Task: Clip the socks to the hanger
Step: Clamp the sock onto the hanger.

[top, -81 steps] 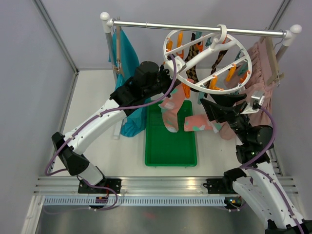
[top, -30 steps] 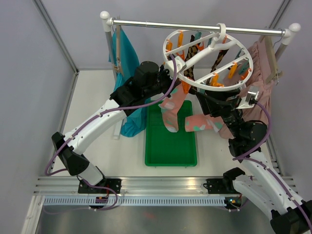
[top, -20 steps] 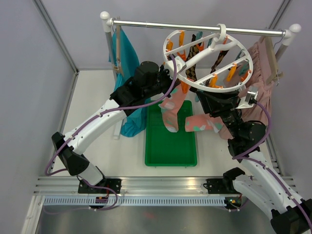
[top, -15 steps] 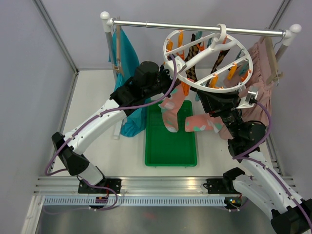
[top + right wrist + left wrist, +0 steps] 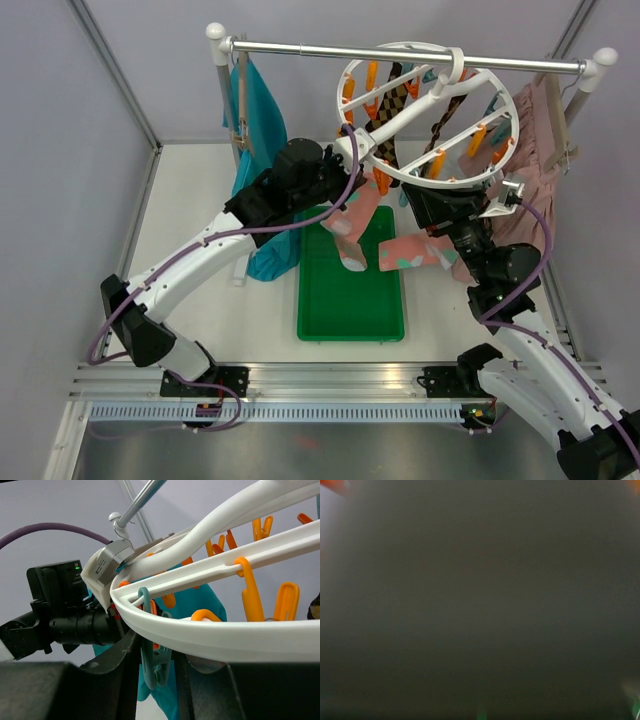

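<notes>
The white round hanger [image 5: 430, 183] hangs tilted from the rail, with argyle socks [image 5: 392, 95] clipped at its far side. My left gripper [image 5: 358, 178] is under the ring's left rim and a pink sock [image 5: 352, 225] hangs from it; its fingers are hidden and its wrist view is dark. A second pink sock [image 5: 408, 252] lies on the table. My right gripper [image 5: 437, 200] is under the near rim. In the right wrist view its jaws [image 5: 156, 675] are closed on a teal clip [image 5: 156, 662] that hangs from the rim [image 5: 210, 635].
A green tray [image 5: 350, 300] lies on the table below the socks. A teal garment [image 5: 262, 110] hangs at the rail's left end and a pink skirt [image 5: 535, 150] at its right. Orange clips [image 5: 250, 590] hang from the crossbars. The left arm's wrist [image 5: 65, 615] is close by.
The ring's near rim has tipped up and the ring has swung. My right gripper moved left under the rim. My left arm shifted slightly with the pink sock.
</notes>
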You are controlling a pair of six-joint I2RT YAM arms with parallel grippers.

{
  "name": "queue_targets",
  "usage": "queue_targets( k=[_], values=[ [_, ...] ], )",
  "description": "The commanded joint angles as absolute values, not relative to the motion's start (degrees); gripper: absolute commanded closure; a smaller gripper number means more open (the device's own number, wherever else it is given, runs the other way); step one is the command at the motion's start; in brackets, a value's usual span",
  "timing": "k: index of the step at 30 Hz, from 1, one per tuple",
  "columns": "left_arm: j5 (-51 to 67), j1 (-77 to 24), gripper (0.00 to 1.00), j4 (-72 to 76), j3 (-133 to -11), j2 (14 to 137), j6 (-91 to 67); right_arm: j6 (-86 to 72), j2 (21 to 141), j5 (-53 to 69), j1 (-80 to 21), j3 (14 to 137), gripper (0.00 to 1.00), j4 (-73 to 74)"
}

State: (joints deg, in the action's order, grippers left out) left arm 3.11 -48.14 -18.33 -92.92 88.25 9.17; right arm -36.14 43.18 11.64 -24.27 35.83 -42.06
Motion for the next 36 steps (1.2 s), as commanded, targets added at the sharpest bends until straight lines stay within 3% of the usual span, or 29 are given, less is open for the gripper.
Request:
queue_targets(
  k=[1, 10, 20, 36],
  values=[
    [4.56, -48.52, 0.98, -13.54, -90.27, 83.59, 5.72, -35.07, 42.80, 8.79, -24.52, 39.90, 1.00, -36.40],
    [12.64, -48.52, 0.98, -4.50, -81.31, 76.47, 0.62, -31.82, 47.28, 2.91, -25.84, 48.42, 1.00, -23.30],
    [13.36, -48.69, 0.98, -1.85, -80.95, 77.69, -3.78, -26.28, 53.52, -9.75, -32.25, 57.39, 1.00, -11.87],
    [11.86, -48.78, 0.98, -0.35, -81.12, 79.28, -3.16, -22.85, 54.49, -8.35, -35.42, 56.16, 1.00, -16.26]
  ],
)
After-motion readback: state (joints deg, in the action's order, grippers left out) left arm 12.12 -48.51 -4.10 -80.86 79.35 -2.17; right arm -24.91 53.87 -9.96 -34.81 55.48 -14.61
